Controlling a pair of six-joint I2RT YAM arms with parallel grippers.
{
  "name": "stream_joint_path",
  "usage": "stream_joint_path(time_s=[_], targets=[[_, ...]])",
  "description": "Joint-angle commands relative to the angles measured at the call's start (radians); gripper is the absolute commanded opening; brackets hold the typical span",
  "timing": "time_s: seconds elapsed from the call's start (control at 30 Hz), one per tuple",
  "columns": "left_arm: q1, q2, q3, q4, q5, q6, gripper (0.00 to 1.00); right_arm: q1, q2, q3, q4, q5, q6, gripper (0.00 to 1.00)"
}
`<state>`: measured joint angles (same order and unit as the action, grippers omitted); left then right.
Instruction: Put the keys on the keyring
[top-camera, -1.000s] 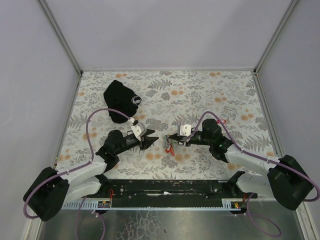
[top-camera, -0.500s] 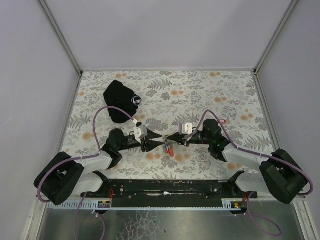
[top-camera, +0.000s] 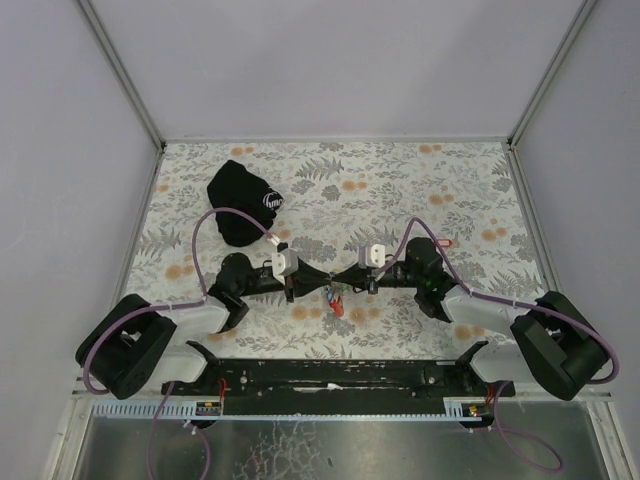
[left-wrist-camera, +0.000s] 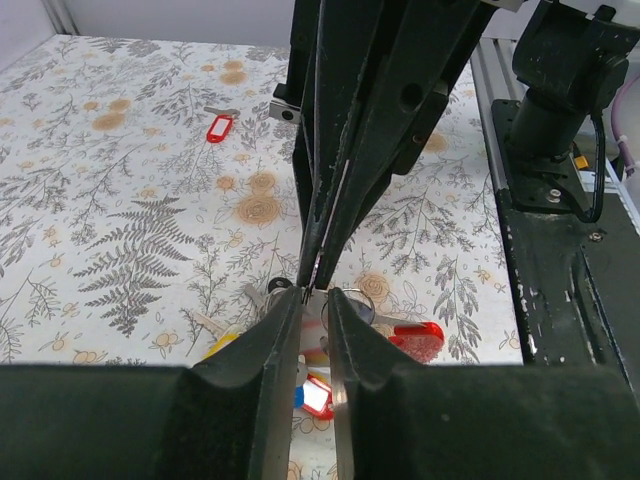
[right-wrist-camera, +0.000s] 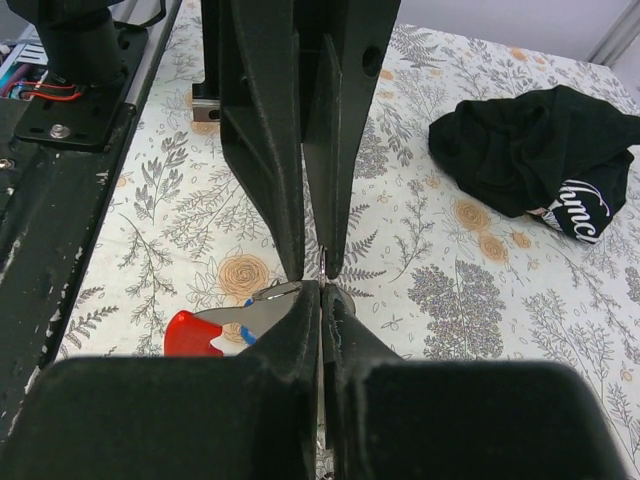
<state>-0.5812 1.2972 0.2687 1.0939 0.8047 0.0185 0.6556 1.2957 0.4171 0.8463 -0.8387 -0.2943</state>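
The main risk here is a slip at the pinch. The right end effector (right-wrist-camera: 320, 295) has its fingers pressed flat together on what looks like the thin wire of the keyring (left-wrist-camera: 358, 300). A wire that fine could twist or spring out if the left end effector (left-wrist-camera: 315, 300) pushes on it off-centre. The left one is narrow, with only a sliver of gap, and I cannot tell whether it grips anything. The two meet tip to tip, so they could knock each other (there is barely any room between them), and a nudge could drop the whole bunch. The keys (top-camera: 340, 298) hang directly under that meeting point, at 6 o'clock from the tips in the overhead view. Their red and yellow tags hang bunched just below, above the flowered counter (top-camera: 400, 180). One more red-tagged key (top-camera: 445, 240) lies apart at about 2 o'clock behind the right arm. A black pouch (top-camera: 245, 203) rests well away at 10 o'clock.
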Motion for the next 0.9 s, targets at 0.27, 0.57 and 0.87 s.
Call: stream_joint_path(time_s=[0.27, 0.57, 0.87], targets=[[0.007, -0.08, 0.079, -0.202, -0.04, 0.068, 0.0, -0.016, -0.021, 0.002, 0.065, -0.008, -0.016, 0.12], [-0.099, -0.193, 0.189, -0.583, -0.258, 0.203, 0.0, -0.016, -0.145, -0.017, -0.063, 0.149, -0.133, 0.35], [-0.127, -0.205, 0.206, -0.624, -0.298, 0.216, 0.0, -0.016, -0.126, 0.002, -0.064, 0.122, -0.132, 0.33]])
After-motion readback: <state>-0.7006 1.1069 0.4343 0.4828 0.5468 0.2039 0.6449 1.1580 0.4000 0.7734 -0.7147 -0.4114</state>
